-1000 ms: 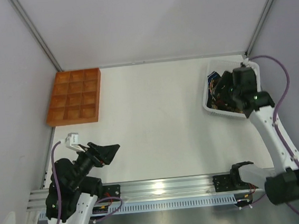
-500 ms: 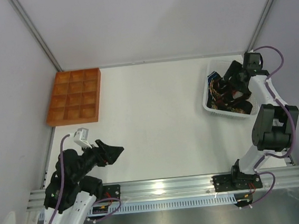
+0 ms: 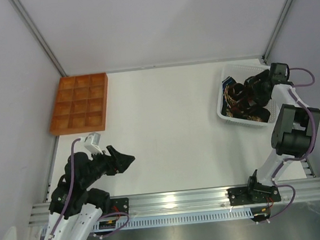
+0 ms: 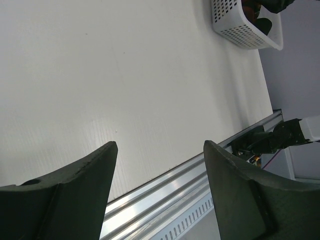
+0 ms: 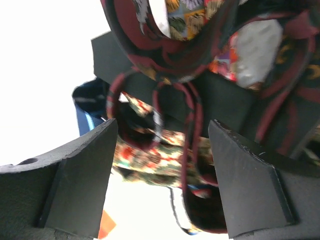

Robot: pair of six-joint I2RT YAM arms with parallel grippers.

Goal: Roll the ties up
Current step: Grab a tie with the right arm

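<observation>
The ties (image 3: 238,98) lie heaped in a white perforated basket (image 3: 225,109) at the far right of the table (image 3: 167,130), a tangle of maroon, dark and gold-patterned cloth with a bit of blue showing at the far-left corner of the heap. Through the right wrist camera the pile fills the view: loops of maroon-edged fabric (image 5: 165,55) with multicoloured prints, and a paler floral stretch lower down, all jumbled over each other.

The right gripper (image 3: 253,88) is down over the basket, reaching in from the right side, with its arm folded back toward the table's right edge. Its fingers (image 5: 82,185) stand wide apart with the tangled cloth showing between them; from here I can't quite tell whether either fingertip is touching the fabric, but nothing is clamped.

The left gripper (image 3: 120,159) hangs over the near-left part of the table, well apart from the basket, pointing toward the centre. Its jaws are spread too, and its own camera shows only bare white tabletop and the aluminium rail (image 4: 165,187) at the near edge between them, with the basket (image 4: 240,30) small in the far corner of that view.

An orange compartment tray (image 3: 79,103) sits at the far left of the table, beside the left wall.
</observation>
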